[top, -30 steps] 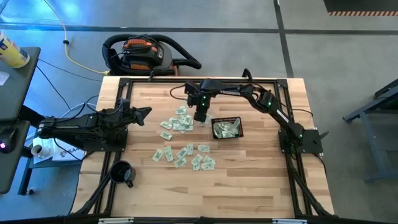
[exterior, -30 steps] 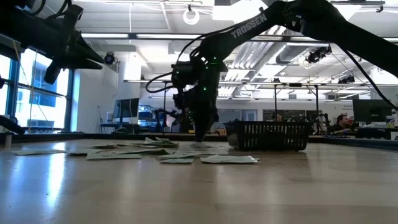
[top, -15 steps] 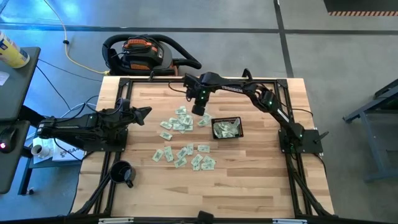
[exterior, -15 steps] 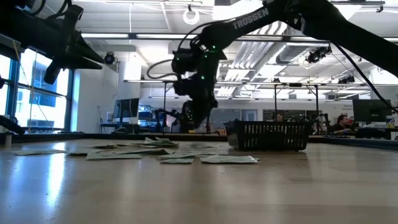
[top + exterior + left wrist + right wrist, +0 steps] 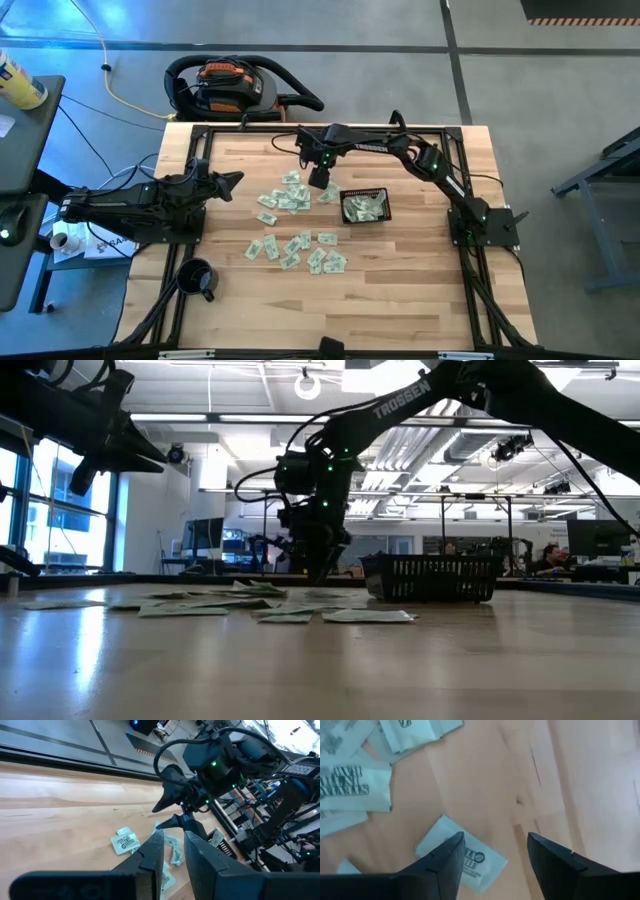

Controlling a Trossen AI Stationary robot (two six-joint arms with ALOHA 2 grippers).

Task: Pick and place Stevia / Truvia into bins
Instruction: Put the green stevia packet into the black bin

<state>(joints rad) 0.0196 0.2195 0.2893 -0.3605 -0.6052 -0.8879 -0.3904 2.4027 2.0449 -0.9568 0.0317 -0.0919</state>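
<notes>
Sachets (image 5: 296,222) lie scattered on the worktop (image 5: 400,290), some already in the basket (image 5: 365,207). Right claw (image 5: 492,852) has just spread wide, empty, above one sachet (image 5: 462,856): grasp missed. Left claw (image 5: 172,855), narrow, waits aside.

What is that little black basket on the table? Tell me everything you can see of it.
The black basket is a small rectangular bin with low, mesh-like walls, possibly plastic or wire. It stands upright and flat on the wooden table, towards the right arm's side, just beside the scattered sachets. Several pale green and white sachets already lie inside it. Nothing grips it: the right gripper hangs open just beside it, over the loose sachets.
</notes>
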